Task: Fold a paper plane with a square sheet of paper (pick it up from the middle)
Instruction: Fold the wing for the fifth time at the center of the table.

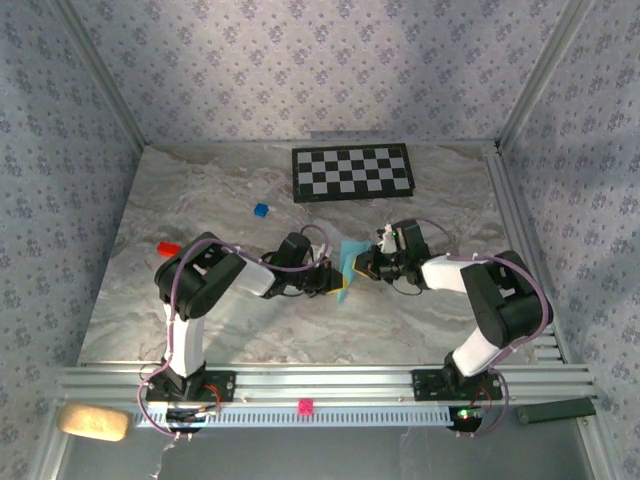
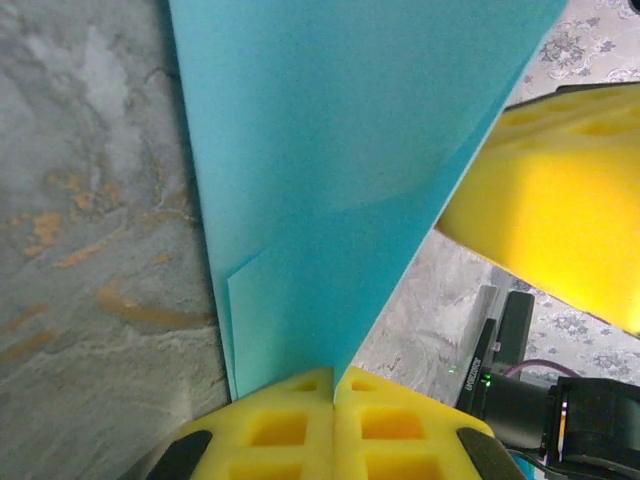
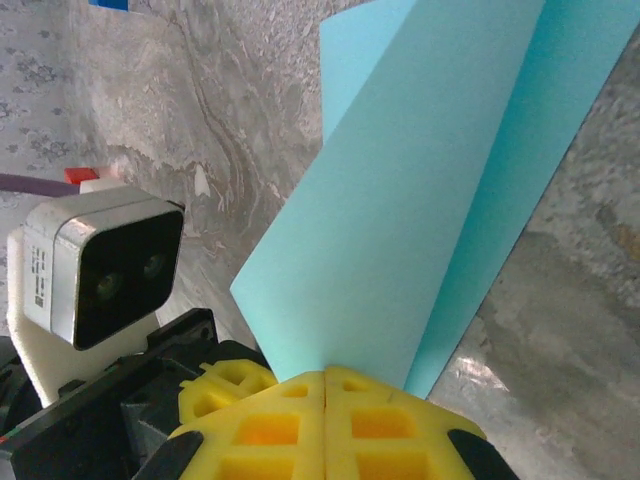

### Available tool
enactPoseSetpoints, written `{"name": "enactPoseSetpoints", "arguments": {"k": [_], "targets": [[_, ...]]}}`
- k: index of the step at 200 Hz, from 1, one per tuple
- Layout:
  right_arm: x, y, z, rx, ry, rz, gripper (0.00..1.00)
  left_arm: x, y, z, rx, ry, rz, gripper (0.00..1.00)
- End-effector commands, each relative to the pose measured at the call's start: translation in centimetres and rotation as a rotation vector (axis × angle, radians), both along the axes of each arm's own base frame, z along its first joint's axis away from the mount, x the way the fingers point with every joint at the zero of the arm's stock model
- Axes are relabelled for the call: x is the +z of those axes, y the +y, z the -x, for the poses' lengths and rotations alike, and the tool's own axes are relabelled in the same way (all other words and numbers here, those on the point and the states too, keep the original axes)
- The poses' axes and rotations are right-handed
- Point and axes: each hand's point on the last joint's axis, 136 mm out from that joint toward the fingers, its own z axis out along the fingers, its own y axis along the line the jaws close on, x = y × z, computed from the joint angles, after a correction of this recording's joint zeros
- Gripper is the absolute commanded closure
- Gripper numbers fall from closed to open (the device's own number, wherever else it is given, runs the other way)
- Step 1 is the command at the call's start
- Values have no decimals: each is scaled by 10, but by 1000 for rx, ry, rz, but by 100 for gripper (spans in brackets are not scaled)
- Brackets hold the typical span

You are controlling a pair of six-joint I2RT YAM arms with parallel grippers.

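The light-blue sheet of paper (image 1: pixel 350 262) is folded into layers and stands on edge above the middle of the marble table (image 1: pixel 200 200), held between both arms. My left gripper (image 1: pixel 335 285) is shut on its lower edge; in the left wrist view the paper (image 2: pixel 340 150) rises from the closed yellow pads of the gripper (image 2: pixel 333 375). My right gripper (image 1: pixel 362 265) is shut on the opposite side, and in its wrist view the paper (image 3: pixel 430 180) fans up from the closed gripper (image 3: pixel 326 375). A right fingertip (image 2: pixel 560 200) shows beside the paper.
A black-and-white checkerboard (image 1: pixel 352 172) lies at the back. A small blue cube (image 1: pixel 261 210) and a red piece (image 1: pixel 167 247) sit on the left half. A pink piece (image 1: pixel 305 406) rests on the front rail, a tan block (image 1: pixel 93 422) at bottom left.
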Motion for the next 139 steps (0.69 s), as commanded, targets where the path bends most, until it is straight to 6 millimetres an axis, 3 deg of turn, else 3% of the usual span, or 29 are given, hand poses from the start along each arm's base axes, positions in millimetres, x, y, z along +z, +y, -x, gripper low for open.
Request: {"name": "enactPoseSetpoints", "arguments": {"k": [1,139], "targets": [[13,8,-11,37,-53,-43,93,-23,2,14,4,42,-37,100],[-1,7,-23,28,-22,-50,93,-40,11,16,56,112,-41,100]]}}
